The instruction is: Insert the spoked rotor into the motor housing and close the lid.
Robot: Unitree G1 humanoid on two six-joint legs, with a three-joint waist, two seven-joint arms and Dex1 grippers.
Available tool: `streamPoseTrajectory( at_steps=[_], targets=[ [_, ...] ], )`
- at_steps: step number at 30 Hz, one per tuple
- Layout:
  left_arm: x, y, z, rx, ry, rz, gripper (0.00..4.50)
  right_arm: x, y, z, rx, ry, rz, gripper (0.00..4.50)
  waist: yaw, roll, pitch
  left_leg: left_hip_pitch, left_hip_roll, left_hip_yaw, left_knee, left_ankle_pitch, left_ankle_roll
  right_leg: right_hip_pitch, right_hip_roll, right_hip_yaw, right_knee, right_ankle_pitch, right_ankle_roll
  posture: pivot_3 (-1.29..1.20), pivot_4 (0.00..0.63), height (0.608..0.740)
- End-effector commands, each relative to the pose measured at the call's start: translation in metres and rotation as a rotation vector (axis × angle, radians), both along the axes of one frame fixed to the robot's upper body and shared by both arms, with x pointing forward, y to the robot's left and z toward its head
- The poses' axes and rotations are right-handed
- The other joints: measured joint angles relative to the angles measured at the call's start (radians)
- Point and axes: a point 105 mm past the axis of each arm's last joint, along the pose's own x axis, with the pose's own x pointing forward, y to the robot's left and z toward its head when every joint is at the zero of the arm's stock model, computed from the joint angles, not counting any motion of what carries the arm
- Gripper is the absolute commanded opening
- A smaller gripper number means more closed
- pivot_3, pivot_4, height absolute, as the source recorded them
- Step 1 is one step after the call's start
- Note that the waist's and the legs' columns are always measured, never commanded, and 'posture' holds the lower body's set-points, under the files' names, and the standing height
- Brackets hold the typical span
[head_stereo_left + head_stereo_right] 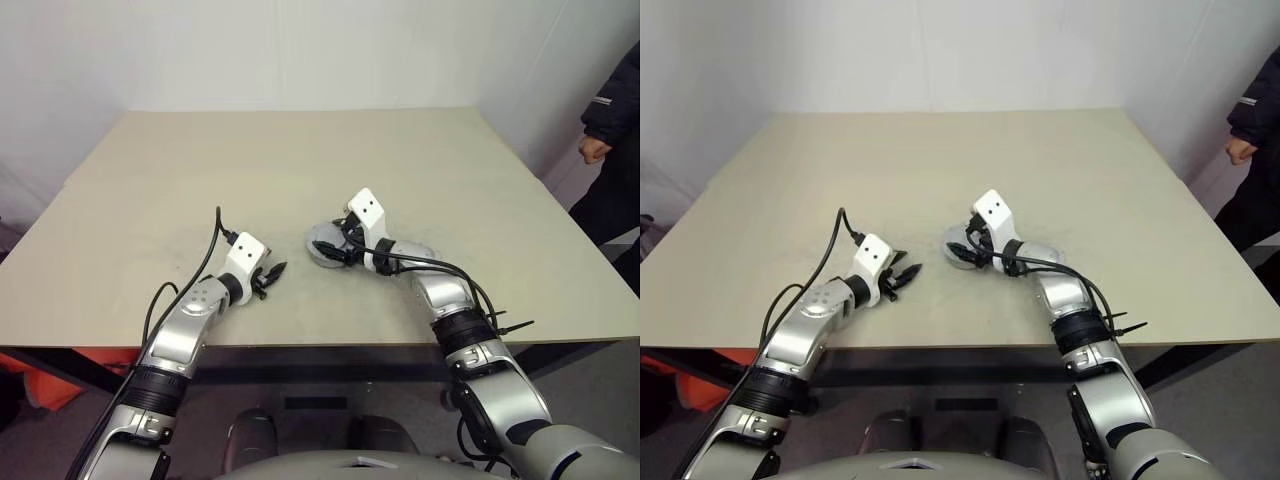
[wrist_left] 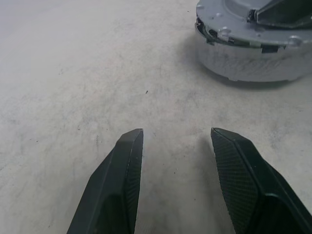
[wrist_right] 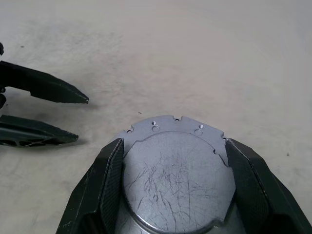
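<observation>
Left to right across the table (image 1: pixel 300 160). My left gripper (image 2: pixel 176 146) hangs low over bare tabletop with its two black fingers (image 2: pixel 122 161) standing partly apart and nothing between them; in its wrist view the motor housing (image 2: pixel 253 53) sits ahead of the tips, near but not touching. Next, near the table's middle, my right gripper (image 3: pixel 170 165) straddles the housing's flat, scratched silver lid (image 3: pixel 170 180), one finger on each side of the round body. The pads are against the rim and bear on it, so I call this a hold on the housing, not just a wide stance around it. The lid sits down on the housing already, with its notched flange (image 3: pixel 175 126) showing past the disc; windings and rotor are hidden beneath it, so I judge the step in hand to be seating the lid, the job nearly done. To do that well I would keep the right fingers square on opposite sides, press evenly so the lid does not tip, check that the flange notches line up, and bring the left gripper in to steady the body if it slides on the smooth top. A person (image 1: pixel 612 140) stands at the far right table edge, well apart. Count: one table, one housing, one lid, two grippers, one person.
</observation>
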Motion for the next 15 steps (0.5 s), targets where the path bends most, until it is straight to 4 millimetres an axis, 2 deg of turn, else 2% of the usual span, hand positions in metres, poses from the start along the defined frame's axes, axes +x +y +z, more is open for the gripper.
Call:
streamPoseTrajectory(
  at_steps=[1, 6, 9, 15],
  targets=[
    [0.004, 0.001, 0.012, 0.002, -0.046, -0.002, 2.32, 0.007, -0.001, 0.029, 0.047, -0.076, -0.006, 3.15, 0.000, 0.000, 0.000, 0.000, 0.000, 0.000, 0.000, 0.000, 0.000, 0.000, 0.000, 0.000, 0.000, 0.000, 0.000, 0.00, 0.000, 0.740],
    [0.004, 0.002, 0.012, 0.005, -0.045, -0.003, 2.32, 0.008, -0.004, 0.024, 0.047, -0.047, -0.021, 3.15, 0.000, 0.000, 0.000, 0.000, 0.000, 0.000, 0.000, 0.000, 0.000, 0.000, 0.000, 0.000, 0.000, 0.000, 0.000, 0.00, 0.000, 0.740],
    [0.003, 0.002, 0.011, 0.008, -0.043, -0.004, 2.32, 0.006, -0.002, 0.031, 0.106, -0.022, -0.008, 3.15, 0.000, 0.000, 0.000, 0.000, 0.000, 0.000, 0.000, 0.000, 0.000, 0.000, 0.000, 0.000, 0.000, 0.000, 0.000, 0.00, 0.000, 0.740],
    [0.003, 0.001, 0.011, 0.009, -0.043, -0.006, 2.32, 0.007, -0.003, 0.021, 0.037, -0.032, -0.022, 3.15, 0.000, 0.000, 0.000, 0.000, 0.000, 0.000, 0.000, 0.000, 0.001, 0.000, 0.000, 0.000, 0.000, 0.000, 0.000, 0.00, 0.000, 0.740]
  ],
)
